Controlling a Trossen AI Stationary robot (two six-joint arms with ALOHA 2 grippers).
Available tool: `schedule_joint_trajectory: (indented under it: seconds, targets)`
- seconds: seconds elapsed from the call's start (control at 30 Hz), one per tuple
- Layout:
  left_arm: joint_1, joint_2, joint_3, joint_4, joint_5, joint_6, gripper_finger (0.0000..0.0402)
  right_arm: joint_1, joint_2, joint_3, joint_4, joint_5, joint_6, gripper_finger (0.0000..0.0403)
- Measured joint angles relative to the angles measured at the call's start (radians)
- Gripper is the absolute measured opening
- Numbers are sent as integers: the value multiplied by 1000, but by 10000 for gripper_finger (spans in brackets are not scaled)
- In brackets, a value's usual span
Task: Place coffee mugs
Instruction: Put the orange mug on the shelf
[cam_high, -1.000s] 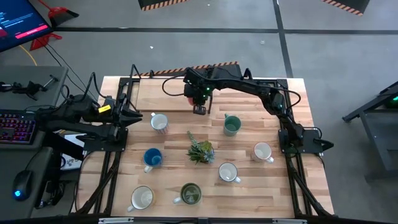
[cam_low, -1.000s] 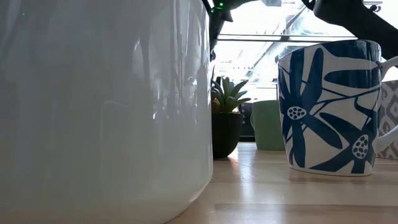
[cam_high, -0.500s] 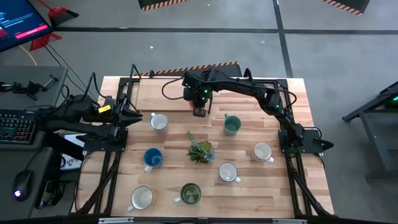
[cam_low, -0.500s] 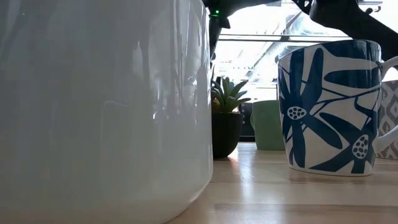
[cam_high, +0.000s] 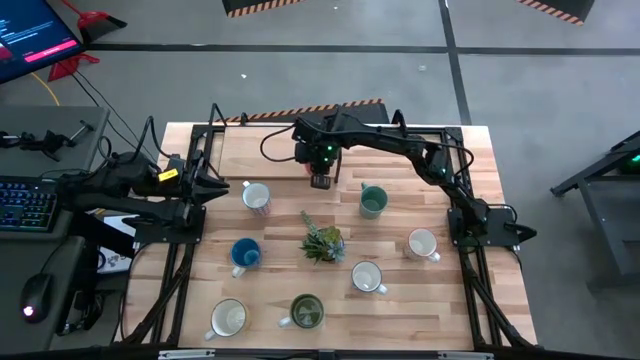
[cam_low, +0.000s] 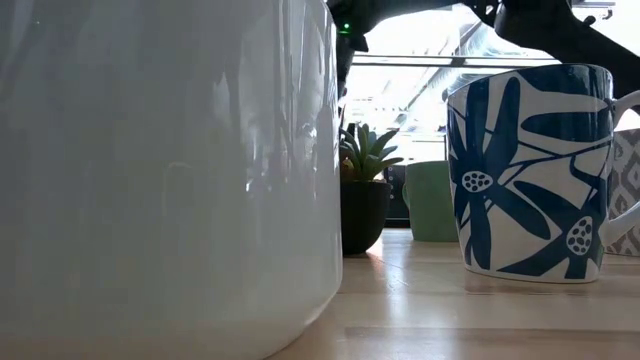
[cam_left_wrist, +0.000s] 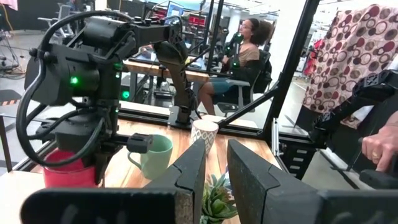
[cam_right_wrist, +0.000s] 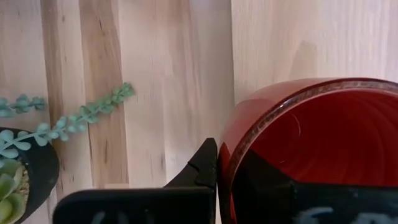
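Nearest the low camera: a white mug (cam_low: 170, 180) fills the near edge, then a blue-flowered mug (cam_low: 530, 170), with the small potted succulent (cam_low: 365, 195) and a green mug (cam_low: 432, 200) farther back.

Mid-table, from above: the plant (cam_high: 323, 241) sits in the centre with mugs ringed around it, namely the blue (cam_high: 244, 254), patterned white (cam_high: 257, 197), teal (cam_high: 372, 201), white ones (cam_high: 421, 243) (cam_high: 366, 277), olive (cam_high: 305, 312) and cream (cam_high: 228, 318). Judged: a circle being laid out, with the gap at the far side unfilled.

Far side: right gripper (cam_high: 320, 180) hangs over that gap, fingers pinched on the red mug (cam_right_wrist: 311, 149), one finger (cam_right_wrist: 202, 168) outside the wall and one inside the bowl. A rim pinch keeps the mug upright for setting down. The mug looks near the boards; whether it touches I cannot tell.

Left gripper (cam_left_wrist: 214, 168) is parked at the table's left edge, part open, holding nothing.

Since a second ago: the right wrist has moved slightly down; mugs and left arm unchanged.
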Motion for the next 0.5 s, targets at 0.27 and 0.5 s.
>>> schedule_joint_trajectory:
  seconds: [0.27,0.5]
  targets:
    - [0,0,0,0,0,0,58,0,-2,0,26,49,1,29]
    - [0,0,0,0,0,0,58,0,-2,0,29,68,-2,62]
